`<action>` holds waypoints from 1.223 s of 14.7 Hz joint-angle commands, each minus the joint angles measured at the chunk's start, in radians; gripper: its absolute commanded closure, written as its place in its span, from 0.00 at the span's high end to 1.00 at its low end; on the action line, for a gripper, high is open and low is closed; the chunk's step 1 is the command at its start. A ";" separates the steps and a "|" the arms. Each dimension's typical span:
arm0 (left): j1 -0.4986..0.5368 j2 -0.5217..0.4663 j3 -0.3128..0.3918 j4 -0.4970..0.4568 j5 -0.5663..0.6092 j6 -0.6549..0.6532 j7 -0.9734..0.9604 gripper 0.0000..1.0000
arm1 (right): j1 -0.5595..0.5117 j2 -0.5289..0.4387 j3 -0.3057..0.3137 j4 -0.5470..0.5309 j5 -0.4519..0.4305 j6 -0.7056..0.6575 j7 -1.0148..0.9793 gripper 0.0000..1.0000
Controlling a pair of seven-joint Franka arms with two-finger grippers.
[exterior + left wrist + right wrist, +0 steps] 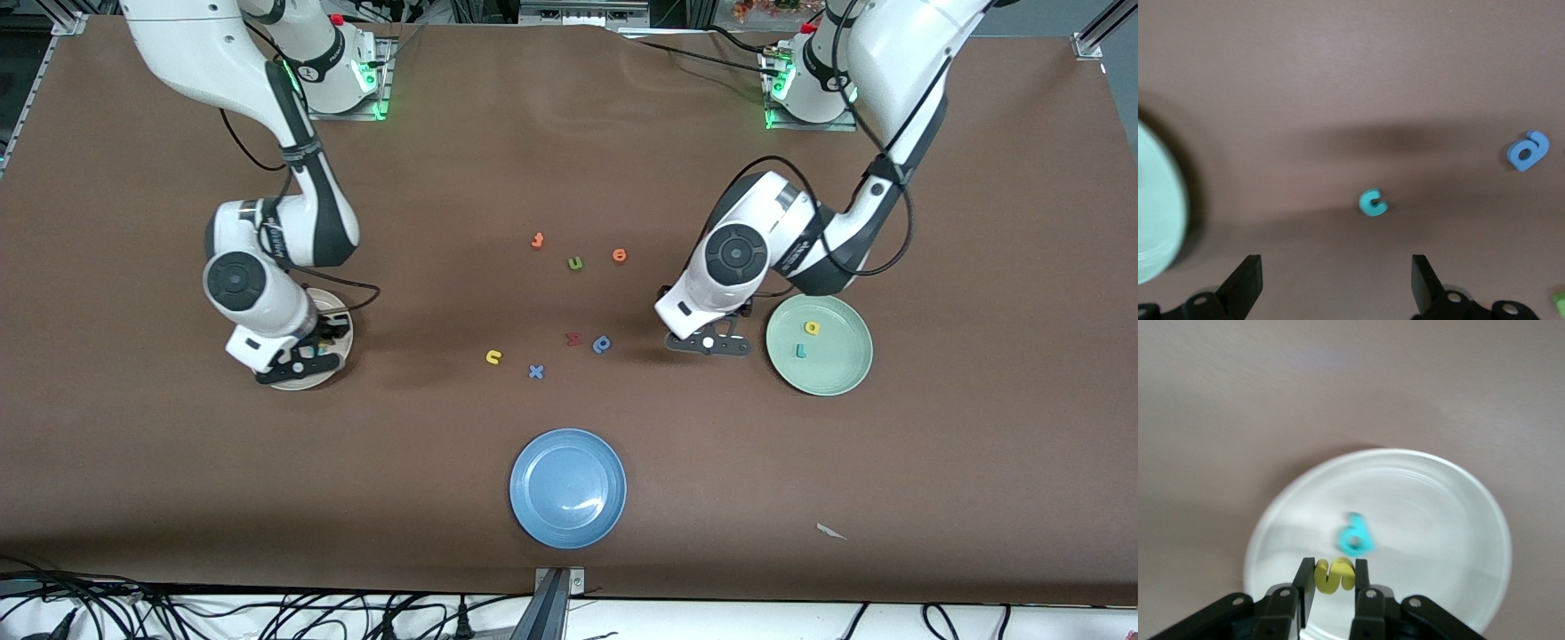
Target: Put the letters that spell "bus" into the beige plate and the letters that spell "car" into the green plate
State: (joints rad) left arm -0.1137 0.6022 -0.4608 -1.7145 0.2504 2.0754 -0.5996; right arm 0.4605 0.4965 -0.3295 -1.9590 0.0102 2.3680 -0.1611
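Observation:
My right gripper (307,351) hangs over the beige plate (302,384), shut on a yellow s (1334,575). A teal b (1355,539) lies in that beige plate (1438,520). My left gripper (1337,267) stands open low over the table with nothing between its fingers, beside the green plate (836,378). A teal c (1372,203) lies on the cloth just ahead of its fingertips, outside the green plate (1158,207). In the front view my left gripper (709,345) hides that c. A yellow a (811,328) and a teal r (801,351) lie in the green plate. A yellow u (493,357) sits mid-table.
Mid-table lie a darker blue b/p letter (602,344), a red letter (574,339), a blue x (535,372), a green u (575,263) and two orange letters (537,240) (620,256). A blue plate (567,487) stands nearest the front camera. A paper scrap (831,532) lies near the front edge.

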 commanded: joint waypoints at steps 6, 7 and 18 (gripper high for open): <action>-0.009 0.129 0.008 0.021 -0.033 0.144 -0.016 0.61 | 0.010 -0.045 0.068 -0.041 0.174 0.016 0.032 1.00; -0.009 0.129 0.008 0.019 -0.030 0.144 -0.014 0.61 | 0.012 -0.044 0.105 -0.025 0.174 0.016 0.096 1.00; 0.002 0.165 0.011 0.009 0.006 0.160 0.066 0.21 | 0.184 0.140 0.171 0.254 0.163 0.014 0.711 1.00</action>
State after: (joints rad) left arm -0.1165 0.7582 -0.4532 -1.7117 0.2506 2.2263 -0.5905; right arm 0.6118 0.5645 -0.1487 -1.7971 0.1656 2.4037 0.4432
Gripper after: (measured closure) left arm 0.678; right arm 0.000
